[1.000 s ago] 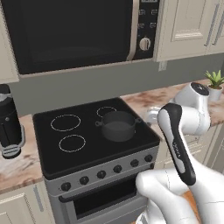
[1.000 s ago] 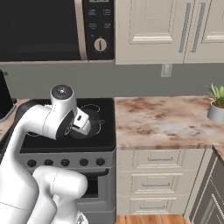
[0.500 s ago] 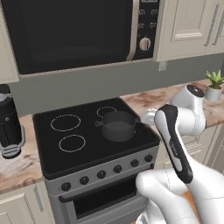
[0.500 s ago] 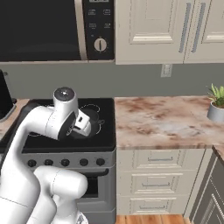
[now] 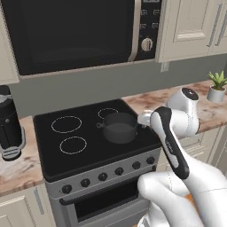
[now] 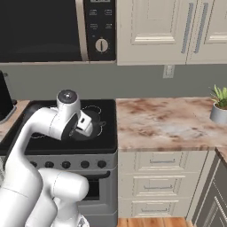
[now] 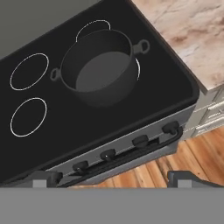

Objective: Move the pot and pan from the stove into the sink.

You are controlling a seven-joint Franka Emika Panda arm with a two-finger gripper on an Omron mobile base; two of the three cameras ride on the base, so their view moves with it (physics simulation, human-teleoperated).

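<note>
Hand view: your hand [image 7: 113,177] is open, hovering above the stove [image 7: 39,135]; the pot [image 7: 99,68] sits on its front-right burner.

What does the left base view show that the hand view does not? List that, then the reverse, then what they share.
Left base view, not hand view: the microwave above, a dark appliance on the left counter, a potted plant far right.
Hand view, not left base view: the pot's second loop handle, and the gripper seen from behind, finger tips spread wide.
Both: the pot on the stove, three bare burner rings, the knob row, and the marbled counter.
</note>
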